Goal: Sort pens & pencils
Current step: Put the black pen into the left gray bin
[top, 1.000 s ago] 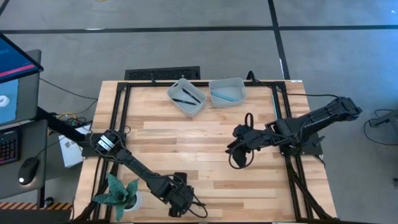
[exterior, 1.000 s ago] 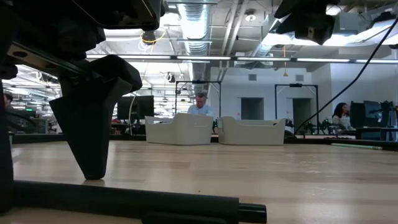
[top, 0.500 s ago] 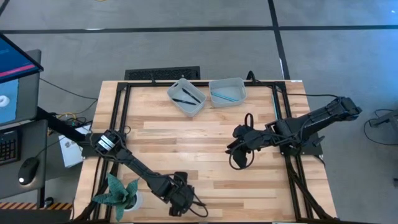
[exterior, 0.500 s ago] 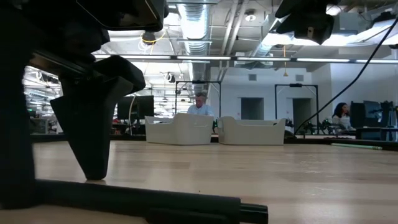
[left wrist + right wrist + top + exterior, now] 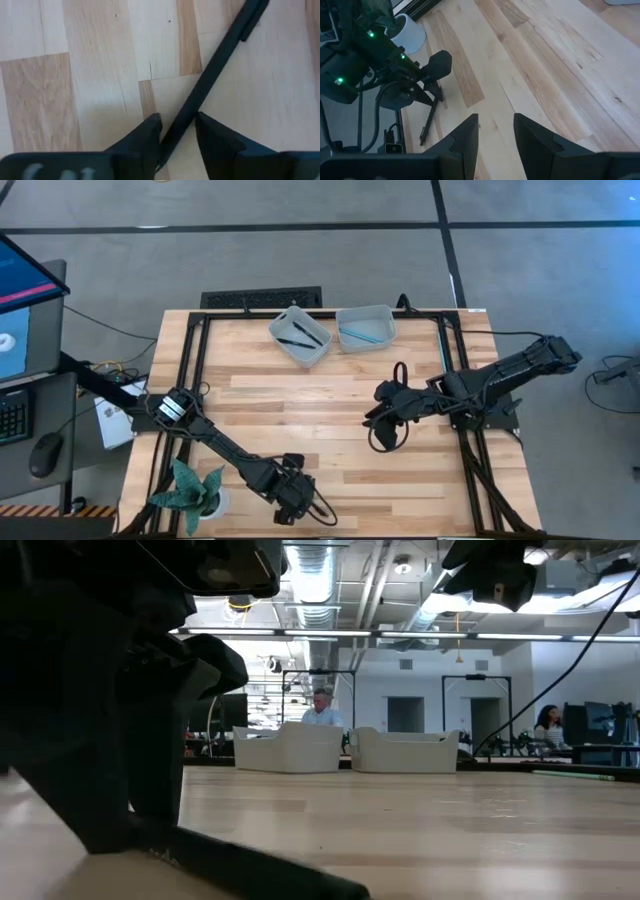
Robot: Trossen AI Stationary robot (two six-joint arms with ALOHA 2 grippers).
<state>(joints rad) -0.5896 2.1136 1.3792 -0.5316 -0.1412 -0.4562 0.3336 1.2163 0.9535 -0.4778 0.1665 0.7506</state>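
A black writing stick (image 5: 215, 65) lies on the wooden table (image 5: 330, 395) near its near edge. My left gripper (image 5: 177, 132) stands over it, shut on it. The low view shows that gripper (image 5: 135, 825) large at the left, with the stick (image 5: 260, 865) running out toward the right. My right gripper (image 5: 375, 422) hangs open above the table's right half and holds nothing. From its wrist view I see the left gripper (image 5: 432, 75) and the stick (image 5: 430, 117). Other black sticks lie in the left grey bin (image 5: 300, 337), and pale teal ones in the right bin (image 5: 365, 327). My left gripper pinches the black stick's shaft (image 5: 187, 117) between its two fingers, near one end of the stick. The fingers (image 5: 147, 132) come from above, pointing steeply down, and lie slantwise across it. The stick rests on the table, most of its length reaching out beyond the fingers.
A plant in a white pot (image 5: 195, 492) stands at the near left corner, close to the left arm. The two bins (image 5: 290, 748) sit side by side at the far edge. Black frame rails (image 5: 190, 380) run along the table's sides. People sit in the room behind.
My left gripper's fingers have closed in from wide apart onto the black stick, without leaving their place. The stick has turned about on the table: in the low view it lay level across the picture and now runs slanting.
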